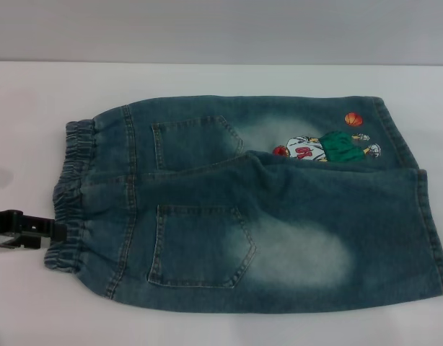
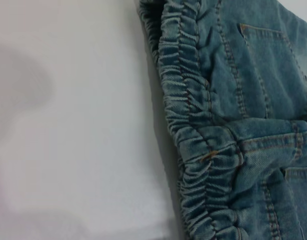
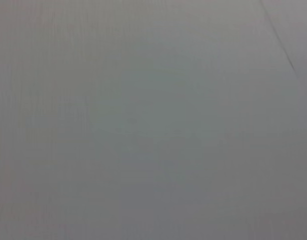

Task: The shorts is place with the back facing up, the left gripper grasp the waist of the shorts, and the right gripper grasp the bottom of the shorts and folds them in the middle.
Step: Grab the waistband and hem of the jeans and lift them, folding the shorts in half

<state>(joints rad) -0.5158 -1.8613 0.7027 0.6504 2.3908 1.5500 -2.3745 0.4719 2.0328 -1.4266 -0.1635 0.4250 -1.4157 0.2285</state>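
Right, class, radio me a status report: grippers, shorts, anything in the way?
Left gripper at the waistband, grip unclear. Right gripper out of view. Shorts flat on the table, back up, unfolded. Nothing in the way.

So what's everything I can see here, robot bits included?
shorts: one, faded blue-green denim, lying flat, back up, on the table.
waistband: one, ruffled denim, at the shorts' left end.
back pockets: two, denim, near the waistband.
cartoon print: one, white, green and orange, on the far leg near the hems.
hems: two, denim, at the right end.
table: one, white, under it all.
left gripper: one, black, at the waistband's edge.
right gripper: not in view.
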